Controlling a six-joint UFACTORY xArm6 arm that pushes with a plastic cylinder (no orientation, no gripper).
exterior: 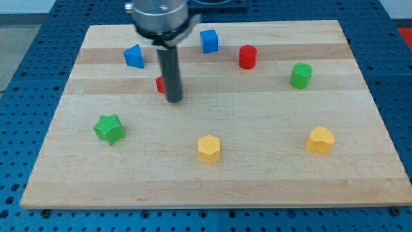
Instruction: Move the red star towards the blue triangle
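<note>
Across nearly the whole view lies the wooden board (pixel 212 180), a pale plank worktop resting on a blue perforated table (pixel 26 58) that shows beyond all four edges. Next in size is the arm's grey metal head (pixel 161 16), entering from the top edge left of centre, with the dark rod (pixel 170 71) hanging straight down from it; my tip (pixel 174 100) rests on the board in its upper-left quarter. There are no fingers on this rig, only the rod, so nothing is held or clamped. Pressed against the rod's left side is the red star (pixel 159 84), mostly hidden behind it, so only a small red sliver shows and its shape cannot be made out here. The blue triangle (pixel 134 57) stands near the top edge, up and to the left of the star, close but apart from it. Also along the top edge, to the right of the rod, sit a blue cube (pixel 209 40) and a red cylinder (pixel 248 57), and further toward the right edge a green cylinder (pixel 300 75). Near the left edge, lower down, is a green star (pixel 109 129). Toward the bottom edge stand a yellow hexagonal block (pixel 209 149) around the middle and a yellow heart-like block (pixel 320 140) toward the bottom-right corner.
</note>
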